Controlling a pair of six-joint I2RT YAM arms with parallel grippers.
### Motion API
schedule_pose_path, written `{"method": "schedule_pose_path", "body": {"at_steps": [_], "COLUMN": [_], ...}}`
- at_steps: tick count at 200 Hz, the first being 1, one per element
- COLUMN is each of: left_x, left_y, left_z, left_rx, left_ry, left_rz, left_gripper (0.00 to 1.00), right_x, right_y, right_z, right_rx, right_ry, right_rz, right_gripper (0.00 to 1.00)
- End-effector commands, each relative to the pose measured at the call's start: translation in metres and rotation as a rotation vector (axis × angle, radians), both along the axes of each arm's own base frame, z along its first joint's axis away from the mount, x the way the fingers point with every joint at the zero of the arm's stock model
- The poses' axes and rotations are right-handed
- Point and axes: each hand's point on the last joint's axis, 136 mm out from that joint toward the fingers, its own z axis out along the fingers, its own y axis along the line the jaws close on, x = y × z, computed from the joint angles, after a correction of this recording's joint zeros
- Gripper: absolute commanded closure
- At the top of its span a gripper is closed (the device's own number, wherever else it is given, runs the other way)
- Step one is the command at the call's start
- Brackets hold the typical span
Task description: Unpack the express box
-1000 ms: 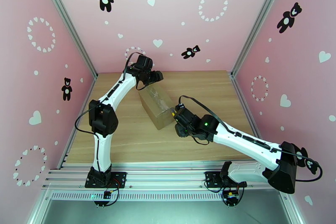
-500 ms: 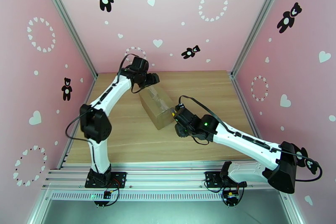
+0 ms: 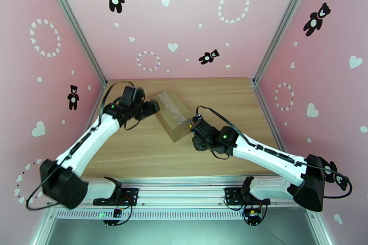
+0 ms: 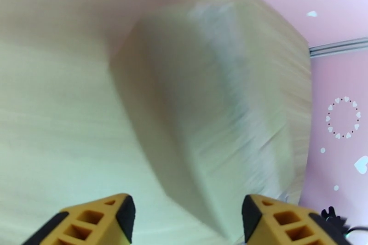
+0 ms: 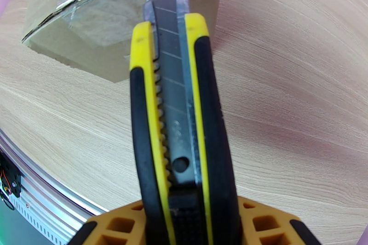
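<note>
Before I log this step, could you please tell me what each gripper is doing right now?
Left gripper: open, holding nothing.
Right gripper: closed on the knife.

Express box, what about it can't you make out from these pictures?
- Left wrist view: motion blur smears the express box, so its tape seam is unreadable.
- Right wrist view: the utility knife covers the spot its blade reaches, so contact with the tape is unclear. The picture's top edge cuts off the rest of the box.
- Top view: the right end effector hides at most the right corner of the box's near end. The cardboard hides the contents.
</note>
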Motion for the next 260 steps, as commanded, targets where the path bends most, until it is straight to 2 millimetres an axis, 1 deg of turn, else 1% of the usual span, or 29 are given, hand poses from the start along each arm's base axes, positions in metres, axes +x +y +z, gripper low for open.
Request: {"method": "schedule_pose_path", "body": {"at_steps": [1,18,32,46,72,102,141,201,224,260], "left_x": [-0.018,-0.029,-0.032,-0.031,-0.026,-0.023,-0.027,-0.028,-0.027,-0.027], "left_y": [-0.01,-0.017,-0.027,-0.031,-0.038,-0.046,-0.055,-0.059,-0.062,-0.078], "left_z": [-0.02,-0.033,-0.038,-0.041,-0.04,-0.045,-0.05,-0.051,-0.051,-0.048], "left_rx": [-0.066,-0.096,-0.124,-0.119,-0.112,-0.109,-0.109,-0.127,-0.139,-0.122], "left_ry": [0.022,0.032,0.017,0.005,-0.015,-0.007,0.003,0.005,0.008,-0.003], "left_rz": [0.026,0.034,0.034,0.04,0.029,0.014,-0.001,0.004,0.004,-0.03], "left_gripper": [0.35,0.35,0.35,0.36,0.36,0.36,0.36,0.36,0.36,0.36], "right_x": [0.002,0.002,0.002,0.002,0.002,0.002,0.002,-0.002,-0.004,-0.008], "right_y": [0.004,0.006,0.008,0.01,0.013,0.016,0.024,0.038,0.04,0.046], "right_z": [0.0,0.0,0.0,0.0,0.001,0.001,0.006,0.009,0.009,0.01], "right_rx": [0.007,0.006,0.005,0.002,-0.002,-0.009,0.002,0.042,0.044,0.055], "right_ry": [-0.015,-0.014,-0.014,-0.014,-0.016,-0.012,-0.013,0.007,0.012,0.018], "right_rz": [-0.007,-0.001,0.002,0.007,0.012,0.02,0.036,0.07,0.076,0.093], "right_gripper": [1.0,1.0,1.0,1.0,1.0,1.0,1.0,1.0,1.0,1.0]}}
